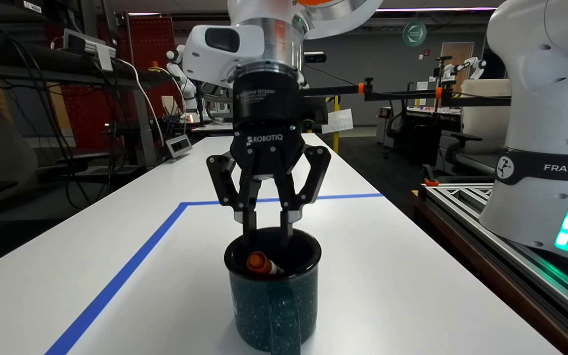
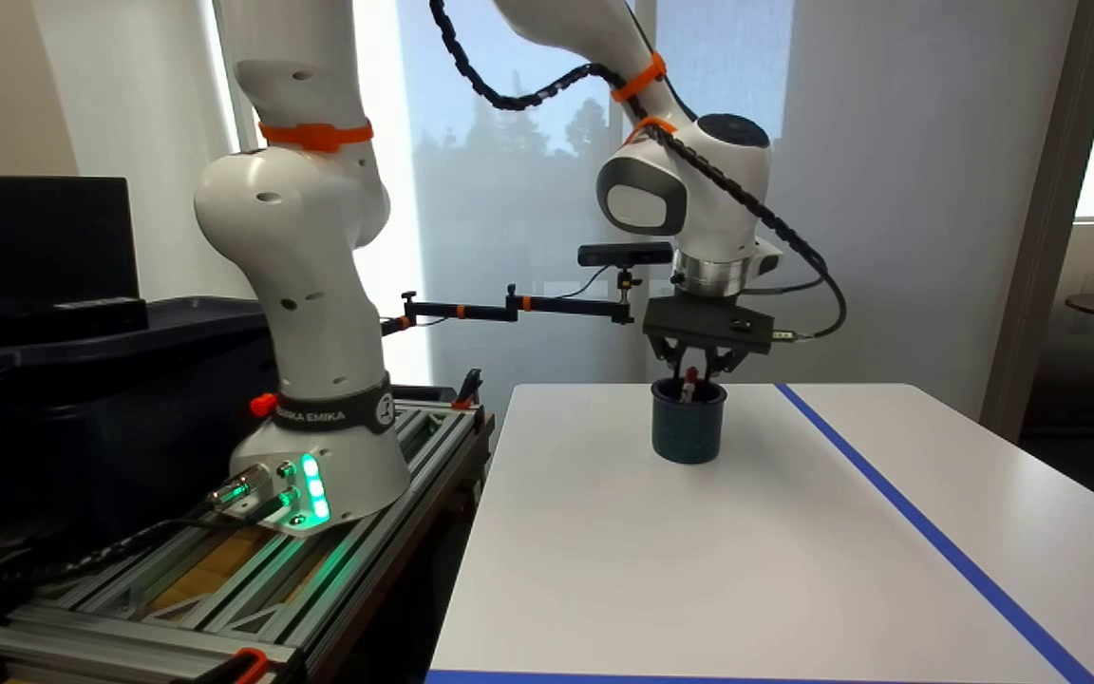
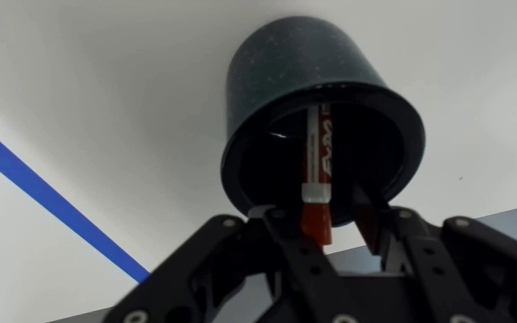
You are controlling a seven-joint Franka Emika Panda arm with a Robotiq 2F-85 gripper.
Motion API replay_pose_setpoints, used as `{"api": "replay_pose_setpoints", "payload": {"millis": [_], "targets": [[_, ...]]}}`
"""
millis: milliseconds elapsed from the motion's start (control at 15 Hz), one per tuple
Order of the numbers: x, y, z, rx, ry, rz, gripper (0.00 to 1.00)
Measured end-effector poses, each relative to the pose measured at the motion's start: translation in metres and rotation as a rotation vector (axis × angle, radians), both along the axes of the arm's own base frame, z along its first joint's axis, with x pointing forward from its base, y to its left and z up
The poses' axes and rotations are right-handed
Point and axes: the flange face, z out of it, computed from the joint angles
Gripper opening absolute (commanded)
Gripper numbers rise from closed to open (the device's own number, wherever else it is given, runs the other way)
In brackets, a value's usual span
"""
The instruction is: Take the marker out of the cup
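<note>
Here, hand (image 1: 267,241) at mouth of cup (image 1: 254,305), jaws apart; marker (image 3: 317,163) tilted inside, cap up.

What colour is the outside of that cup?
The cup is dark teal with pale speckles; it shows best in an exterior view.

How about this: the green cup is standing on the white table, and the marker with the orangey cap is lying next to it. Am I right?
Not quite: the marker isn't next to the green cup; it is inside it, as the wrist view shows. The rest is right: the cup is standing on the white table, and the marker has an orangey cap.
</note>
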Motion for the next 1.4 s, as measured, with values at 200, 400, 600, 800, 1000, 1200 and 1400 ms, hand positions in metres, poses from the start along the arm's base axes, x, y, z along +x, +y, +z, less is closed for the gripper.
{"api": "replay_pose_setpoints", "payload": {"millis": [200,400,600,800,1000,1200,1400], "targets": [[-0.001,0.001,-0.006,0.002,-0.003,0.006,0.41],[-0.003,0.005,-0.011,0.013,-0.004,0.014,0.41],[-0.005,0.009,-0.016,0.027,-0.012,0.025,0.43],[-0.006,0.011,-0.020,0.035,-0.026,0.033,0.43],[-0.006,0.011,-0.022,0.045,-0.039,0.043,0.42],[-0.006,0.011,-0.025,0.057,-0.048,0.057,0.11],[-0.006,0.012,-0.029,0.070,-0.056,0.072,0.01]]}}
